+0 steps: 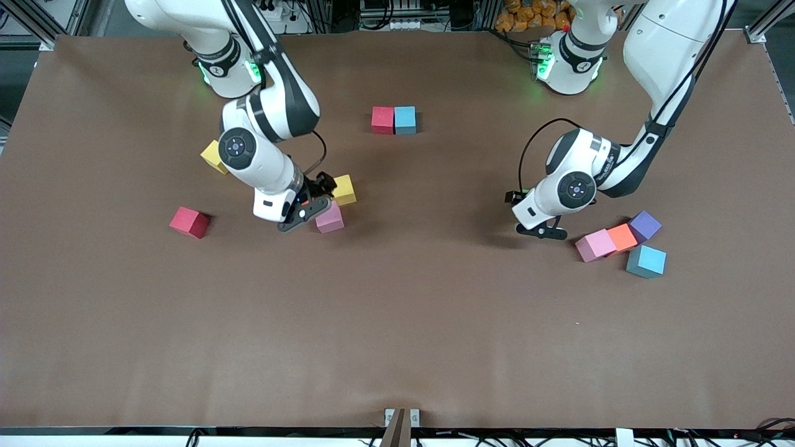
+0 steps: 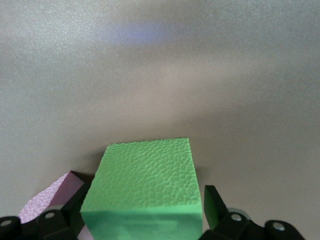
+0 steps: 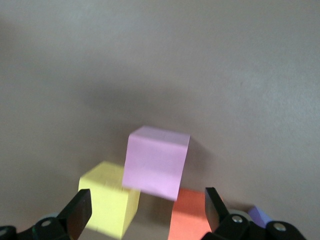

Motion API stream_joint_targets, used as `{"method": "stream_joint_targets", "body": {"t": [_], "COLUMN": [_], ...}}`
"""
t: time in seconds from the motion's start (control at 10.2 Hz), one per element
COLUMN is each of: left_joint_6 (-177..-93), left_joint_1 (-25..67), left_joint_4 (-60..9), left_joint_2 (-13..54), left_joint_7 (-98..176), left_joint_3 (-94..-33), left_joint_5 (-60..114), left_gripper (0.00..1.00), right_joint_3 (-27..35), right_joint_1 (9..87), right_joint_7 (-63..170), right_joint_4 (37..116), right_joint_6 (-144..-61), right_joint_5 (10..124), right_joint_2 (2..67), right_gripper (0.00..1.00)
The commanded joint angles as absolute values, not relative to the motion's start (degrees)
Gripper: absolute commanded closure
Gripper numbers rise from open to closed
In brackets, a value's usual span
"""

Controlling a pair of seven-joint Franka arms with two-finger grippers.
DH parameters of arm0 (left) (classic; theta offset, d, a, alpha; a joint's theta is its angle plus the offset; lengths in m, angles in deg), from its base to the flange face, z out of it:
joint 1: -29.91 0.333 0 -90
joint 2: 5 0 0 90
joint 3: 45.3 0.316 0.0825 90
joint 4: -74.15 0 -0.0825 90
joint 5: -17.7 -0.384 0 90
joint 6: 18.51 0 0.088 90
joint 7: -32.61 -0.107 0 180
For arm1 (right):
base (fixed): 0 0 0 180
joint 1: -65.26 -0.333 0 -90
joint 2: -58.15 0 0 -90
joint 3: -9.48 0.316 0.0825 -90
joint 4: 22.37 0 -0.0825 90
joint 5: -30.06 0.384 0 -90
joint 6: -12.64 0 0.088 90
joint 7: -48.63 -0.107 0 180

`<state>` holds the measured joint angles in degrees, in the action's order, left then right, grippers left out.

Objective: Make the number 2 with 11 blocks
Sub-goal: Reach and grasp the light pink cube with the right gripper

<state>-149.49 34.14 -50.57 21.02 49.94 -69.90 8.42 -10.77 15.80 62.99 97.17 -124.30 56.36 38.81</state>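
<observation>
Now the left gripper [image 2: 142, 220] is sitting around the green block [image 2: 145, 185], fingers wide; the right gripper [image 3: 145, 212] is hanging wide apart over a pink block [image 3: 156, 162]

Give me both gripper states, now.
Left gripper: down around the green block; open, not gripping it yet.
Right gripper: open, holding nothing, at the pink block.
</observation>
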Motion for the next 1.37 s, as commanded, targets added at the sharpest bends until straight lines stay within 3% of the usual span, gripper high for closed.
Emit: {"method": "stream_joint_targets", "body": {"t": [0.0, 0.1, 0.2, 0.29, 0.39, 0.98, 1.07, 1.27], "left_joint_6": [-148.2, -148.2, -148.2, -148.2, -148.2, -145.3, -145.3, -145.3], "left_joint_1": [34.1, 34.1, 34.1, 34.2, 34.1, 25.6, 22.1, 15.4], "left_joint_4": [-50.3, -50.2, -50.2, -50.0, -49.7, -46.6, -45.1, -42.7], "left_joint_2": [19.9, 19.9, 19.8, 19.8, 19.7, 18.6, 19.2, 20.0], "left_joint_7": [49.6, 49.6, 49.3, 49.4, 49.5, 57.8, 62.0, 70.4], "left_joint_3": [-70.1, -70.1, -70.1, -70.1, -70.2, -75.8, -75.8, -75.9], "left_joint_5": [10.6, 11.3, 11.5, 11.7, 12.8, 18.6, 18.6, 18.6], "left_gripper": [0.31, 0.4, 0.57, 0.83, 1.0, 1.0, 1.0, 1.0], "right_joint_3": [-10.3, -10.4, -10.4, -10.4, -10.4, -10.3, -10.3, -10.3], "right_joint_1": [14.3, 13.4, 12.8, 12.1, 11.4, 10.7, 10.2, 10.0], "right_joint_7": [58.3, 56.4, 54.6, 53.6, 53.5, 51.3, 49.9, 49.8], "right_joint_4": [96.5, 96.5, 96.6, 97.8, 99.4, 103.4, 103.4, 103.2], "right_joint_6": [-131.4, -133.2, -134.6, -136.6, -139.3, -144.5, -144.5, -144.0], "right_joint_5": [58.4, 58.4, 58.4, 58.4, 58.4, 58.4, 58.4, 58.4], "right_joint_2": [35.1, 34.0, 33.5, 33.0, 32.8, 32.4, 32.4, 32.8], "right_gripper": [0.0, 0.0, 0.0, 0.0, 0.0, 0.0, 0.07, 0.67]}}
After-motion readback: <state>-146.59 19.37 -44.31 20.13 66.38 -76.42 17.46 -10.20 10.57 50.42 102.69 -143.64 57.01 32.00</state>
